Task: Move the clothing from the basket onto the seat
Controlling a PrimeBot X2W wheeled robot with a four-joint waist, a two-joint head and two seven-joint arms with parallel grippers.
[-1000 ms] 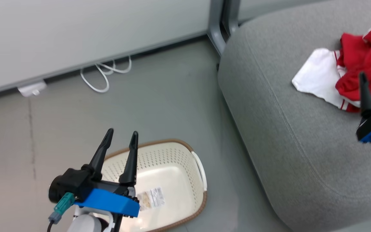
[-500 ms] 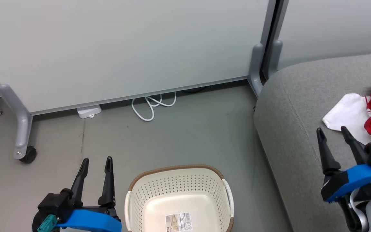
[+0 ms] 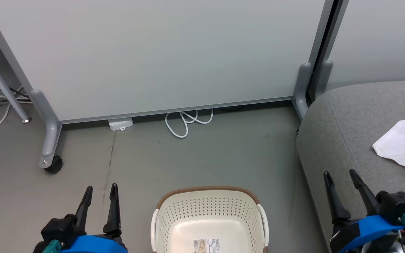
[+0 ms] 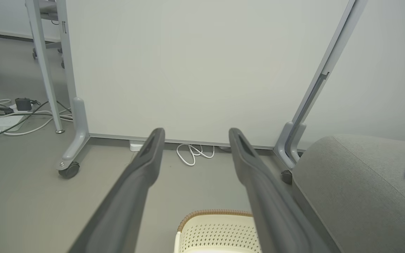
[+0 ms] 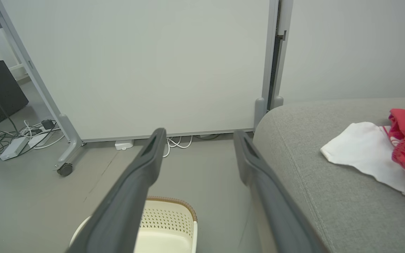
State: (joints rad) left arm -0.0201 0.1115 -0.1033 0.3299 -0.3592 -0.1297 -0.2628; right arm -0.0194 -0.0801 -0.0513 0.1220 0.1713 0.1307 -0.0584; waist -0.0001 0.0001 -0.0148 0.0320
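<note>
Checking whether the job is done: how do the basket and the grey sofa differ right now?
The basket is cream perforated plastic with a brown rim; the sofa is grey fabric. The basket is far smaller than the sofa. The basket shows just a paper label inside, while the sofa carries the clothing, white and red. Both stand on the grey floor, side by side.

I see the grey floor (image 3: 223, 151) carrying the cream basket (image 3: 206, 207) at the near middle. Far off, along the partition's base, a coiled white cable (image 3: 185, 123) and a small white box (image 3: 120, 123) lie on it. A castered foot (image 3: 49, 154) stands left. On the right sits the grey seat (image 3: 346, 116), and on it the clothing (image 3: 401, 146), white with red at the edge.
</note>
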